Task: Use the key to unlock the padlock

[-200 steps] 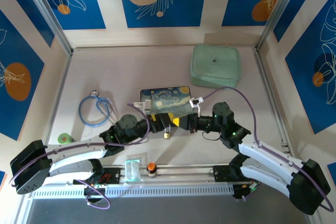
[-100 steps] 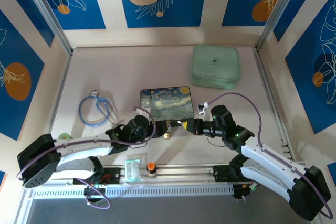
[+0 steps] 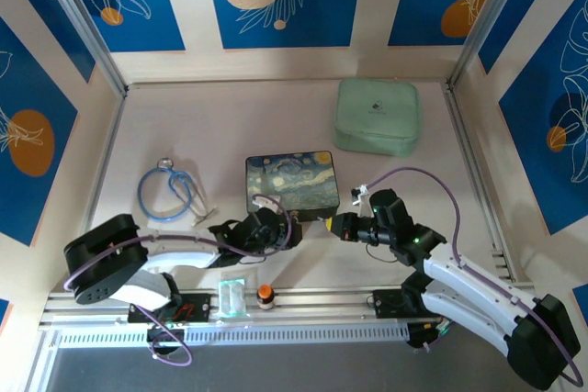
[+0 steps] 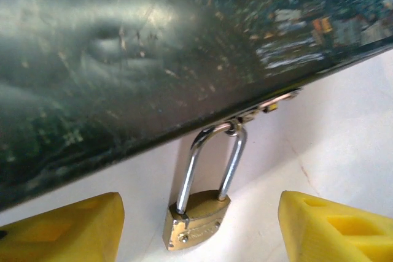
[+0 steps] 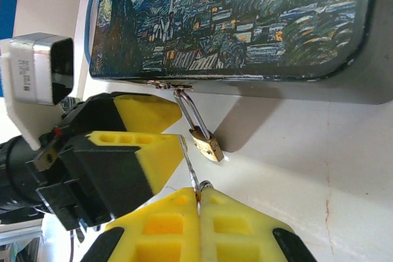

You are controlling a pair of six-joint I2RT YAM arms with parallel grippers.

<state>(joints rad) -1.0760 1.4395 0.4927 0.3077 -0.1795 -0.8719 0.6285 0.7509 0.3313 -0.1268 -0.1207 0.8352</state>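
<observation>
Padlock [image 4: 196,225], small, hard brass, is hooked by its thin shackle through the painted box's [image 4: 123,59] hasp, lower centre of the left wrist view. It probably swings freely, so steady its body. Left tool [image 5: 181,126] stands apart, astride it. Right tool [image 5: 198,193] is pinched together on the slim, likely slippery key [image 5: 189,164].
</observation>
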